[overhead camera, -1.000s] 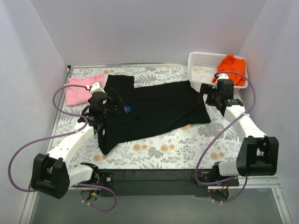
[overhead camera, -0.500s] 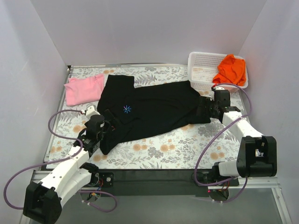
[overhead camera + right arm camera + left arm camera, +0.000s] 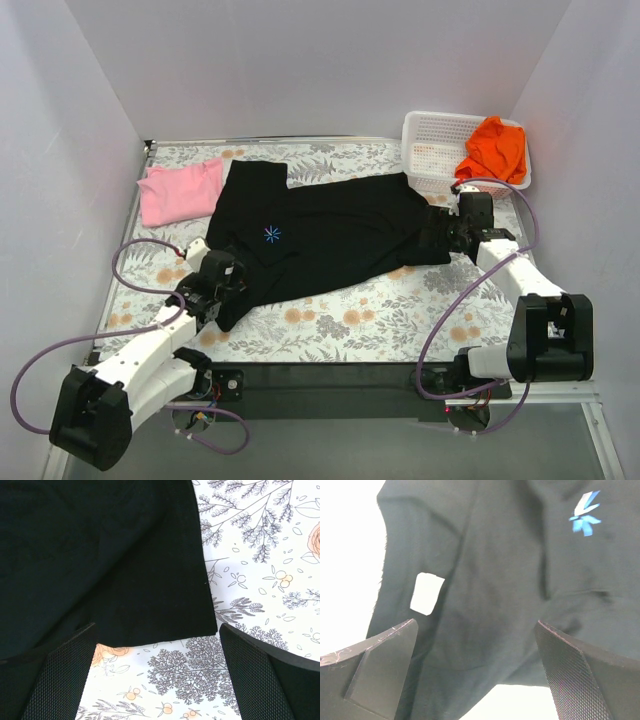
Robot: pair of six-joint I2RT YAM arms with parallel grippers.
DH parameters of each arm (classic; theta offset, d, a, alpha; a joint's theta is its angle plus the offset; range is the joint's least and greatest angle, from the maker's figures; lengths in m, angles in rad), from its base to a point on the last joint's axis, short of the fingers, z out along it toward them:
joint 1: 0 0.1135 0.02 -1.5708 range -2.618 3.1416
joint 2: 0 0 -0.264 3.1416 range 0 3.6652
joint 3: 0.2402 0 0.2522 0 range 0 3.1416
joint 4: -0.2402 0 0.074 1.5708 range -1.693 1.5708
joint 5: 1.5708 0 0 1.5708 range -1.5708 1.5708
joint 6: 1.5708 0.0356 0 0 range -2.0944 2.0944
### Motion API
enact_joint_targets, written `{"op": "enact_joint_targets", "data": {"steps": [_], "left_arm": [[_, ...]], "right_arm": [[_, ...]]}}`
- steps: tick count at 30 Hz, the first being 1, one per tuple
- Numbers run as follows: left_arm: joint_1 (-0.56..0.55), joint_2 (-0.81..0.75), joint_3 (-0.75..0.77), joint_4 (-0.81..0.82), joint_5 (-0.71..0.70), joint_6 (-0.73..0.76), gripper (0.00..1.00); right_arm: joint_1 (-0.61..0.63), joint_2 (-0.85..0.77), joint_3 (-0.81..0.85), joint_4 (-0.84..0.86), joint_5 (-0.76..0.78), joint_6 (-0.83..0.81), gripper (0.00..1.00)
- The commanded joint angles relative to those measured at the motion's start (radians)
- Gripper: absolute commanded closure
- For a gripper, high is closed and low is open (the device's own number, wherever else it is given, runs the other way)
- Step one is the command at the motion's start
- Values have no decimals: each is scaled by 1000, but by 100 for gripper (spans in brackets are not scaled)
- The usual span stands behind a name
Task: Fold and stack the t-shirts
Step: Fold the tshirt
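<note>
The big black t-shirt lies spread out in the middle of the flowery table, the pink t-shirt is just beside its far left corner, and the orange t-shirt sits in the white basket at the far right. The left gripper hangs over the black shirt's near left end and the right gripper over its right edge, both with jaws wide apart, holding nothing.
</note>
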Motion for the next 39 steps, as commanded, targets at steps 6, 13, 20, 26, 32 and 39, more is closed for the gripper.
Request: {"op": "enact_joint_targets", "data": {"steps": [6, 13, 20, 26, 32, 39], "left_arm": [[-3, 53, 28, -55, -44, -59, 4], [-3, 64, 20, -37, -22, -52, 45], [-3, 30, 13, -35, -14, -44, 79], [-3, 54, 14, -26, 7, -35, 89], [-3, 51, 14, -23, 13, -28, 87], [-3, 84, 19, -14, 30, -16, 99]], "right_arm": [[2, -68, 4, 33, -43, -6, 2], [2, -30, -4, 35, -14, -6, 2], [2, 8, -4, 33, 29, -11, 2], [-4, 79, 2, 33, 40, -13, 2], [-4, 150, 11, 33, 37, -11, 2], [-6, 177, 10, 37, 43, -11, 2]]}}
